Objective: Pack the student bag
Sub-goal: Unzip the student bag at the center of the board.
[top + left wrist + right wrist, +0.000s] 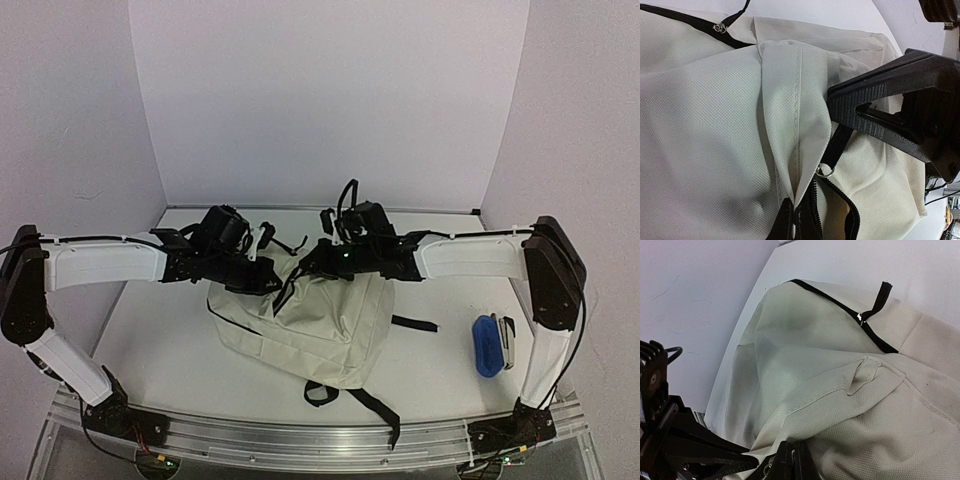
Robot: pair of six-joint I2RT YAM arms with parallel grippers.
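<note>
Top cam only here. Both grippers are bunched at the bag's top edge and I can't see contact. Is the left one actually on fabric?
Observer: Yes. In the left wrist view the left gripper is pinching the student bag along a stitched seam.
Operator: And the right?
Observer: The right gripper is clamped on the black pull strap of the zipper slider.
Operator: Main zipper state?
Observer: The slider ring sits between the two grippers. The zipper teeth split apart on the left gripper's side of it, so that stretch looks open.
</note>
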